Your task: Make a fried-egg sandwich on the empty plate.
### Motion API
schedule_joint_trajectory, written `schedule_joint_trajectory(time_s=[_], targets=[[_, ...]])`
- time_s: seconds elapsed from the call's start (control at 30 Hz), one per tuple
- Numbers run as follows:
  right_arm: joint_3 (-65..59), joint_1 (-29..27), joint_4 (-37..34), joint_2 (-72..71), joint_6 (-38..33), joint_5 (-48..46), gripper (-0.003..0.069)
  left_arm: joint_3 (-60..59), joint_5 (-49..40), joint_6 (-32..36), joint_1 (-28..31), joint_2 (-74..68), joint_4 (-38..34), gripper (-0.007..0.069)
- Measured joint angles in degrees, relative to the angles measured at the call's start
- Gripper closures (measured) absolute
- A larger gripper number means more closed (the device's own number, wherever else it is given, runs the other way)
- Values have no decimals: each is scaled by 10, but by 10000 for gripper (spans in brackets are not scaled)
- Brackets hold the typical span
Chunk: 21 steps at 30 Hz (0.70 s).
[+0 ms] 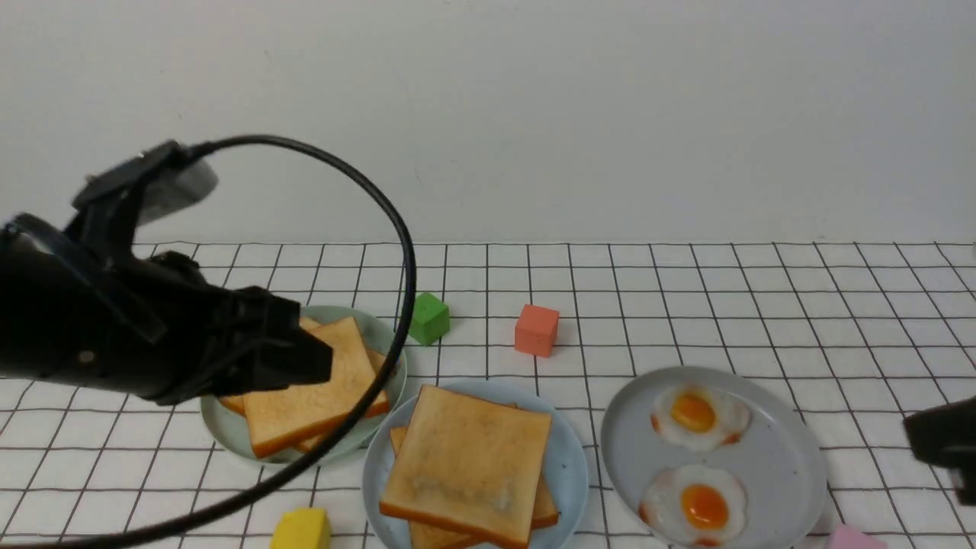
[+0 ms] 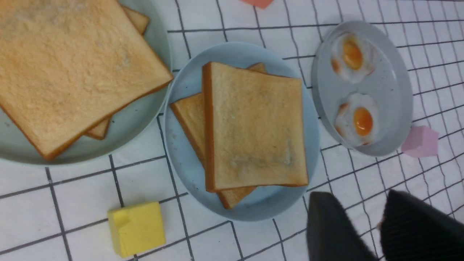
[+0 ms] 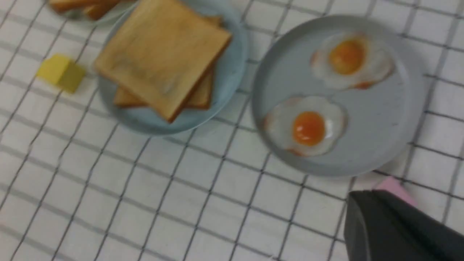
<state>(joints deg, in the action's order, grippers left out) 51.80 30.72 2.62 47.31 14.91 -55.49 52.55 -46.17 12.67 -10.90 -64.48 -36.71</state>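
From the front I see both of my arms. My left hand [image 1: 309, 358] hangs over the toast pile [image 1: 324, 396] on the sage-green plate [image 1: 229, 435], and only a dark corner of my right hand [image 1: 942, 446] shows at the far right edge. This view alone shows the green block [image 1: 428, 318] beside the orange-red block [image 1: 536, 330] farther back on the tabletop [image 1: 762, 305], and the black cable [image 1: 396, 229] looping from my left wrist.

My left wrist view shows what the front cannot. My left fingers [image 2: 333, 232] stand apart with bare checked cloth between them and nothing in their grip. It also shows that the lower slice of the fried-egg sandwich [image 2: 253, 127] is turned askew under the upper one. I cannot tell whether an egg lies between them.

My right wrist view is blurred. In it my right hand is drawn together on nothing, just beside the pink block [image 3: 393, 186] at the rim of the grey plate [image 3: 391, 119], which carries two fried eggs [image 3: 308, 127].

The sandwich sits on the sky-blue plate [image 1: 568, 457], at the near middle of the tabletop between the sage-green and grey plates. It lies to the right of my left hand and nearer to me, close by but untouched. My right hand is well apart from it, with the grey plate in between. A yellow block [image 1: 301, 530] rests just left of the sky-blue plate.
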Motion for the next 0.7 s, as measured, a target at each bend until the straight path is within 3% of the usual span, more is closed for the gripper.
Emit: schedule_joint_trajectory(time_s=[0.1, 0.17, 0.37, 0.5, 0.7], targets=[[-27, 0, 45, -55, 33, 31, 671, 5, -28, -51, 0, 81, 51, 610], [-44, 0, 51, -78, 35, 51, 671, 5, -39, -73, 0, 114, 80, 638], [-189, 0, 57, -250, 39, 194, 671, -27, -133, -194, 0, 269, 253, 638], [-296, 0, 82, -314, 39, 308, 669, -101, -158, -217, 0, 348, 345, 638], [-384, 0, 164, -330, 42, 426, 666, -164, -91, -222, 0, 413, 367, 638]])
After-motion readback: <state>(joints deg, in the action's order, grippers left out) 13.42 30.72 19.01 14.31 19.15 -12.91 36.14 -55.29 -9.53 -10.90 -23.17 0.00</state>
